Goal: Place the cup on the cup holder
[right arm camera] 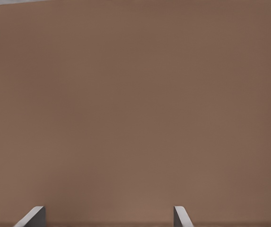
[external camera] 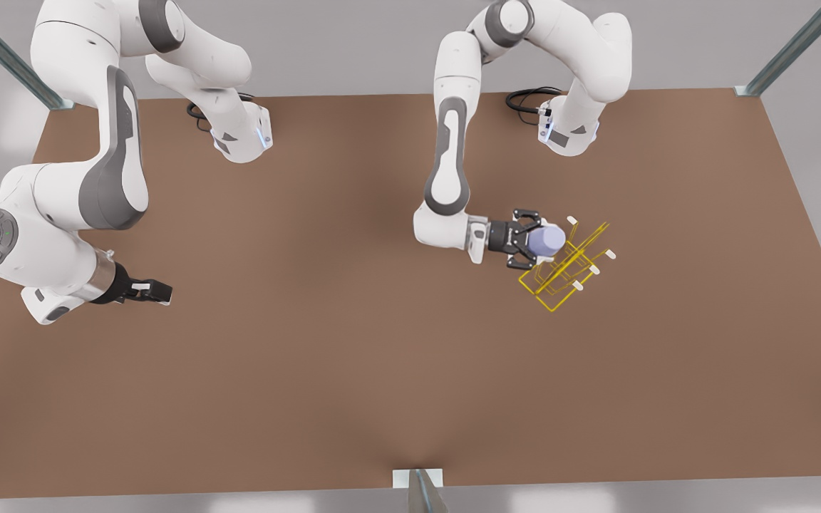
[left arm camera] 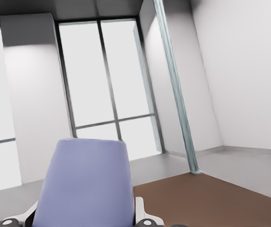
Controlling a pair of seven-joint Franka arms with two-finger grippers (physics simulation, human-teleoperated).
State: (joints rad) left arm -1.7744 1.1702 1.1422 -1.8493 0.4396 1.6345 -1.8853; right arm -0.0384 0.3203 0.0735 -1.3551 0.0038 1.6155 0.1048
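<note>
Left gripper (external camera: 533, 246) is clamped on the cup (external camera: 547, 241) in the front view, forearm near level, reaching toward the view's right; the cup sits at the edge of the cup holder (external camera: 566, 271), apparently above the prongs, not yet seated. Right gripper (external camera: 159, 291) waits, well apart.

Left wrist view: cup (left arm camera: 84, 182) between the fingers (left arm camera: 144, 218), wrist aimed at the room.

Right wrist view: fingertips (right arm camera: 32, 216) apart, facing bare table (right arm camera: 135, 109).

Grasp and carry look done; seating and release remain.

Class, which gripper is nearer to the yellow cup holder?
The left gripper: holding the cup, it sits right beside the cup holder. The right gripper waits open, far off toward the front view's left.
</note>
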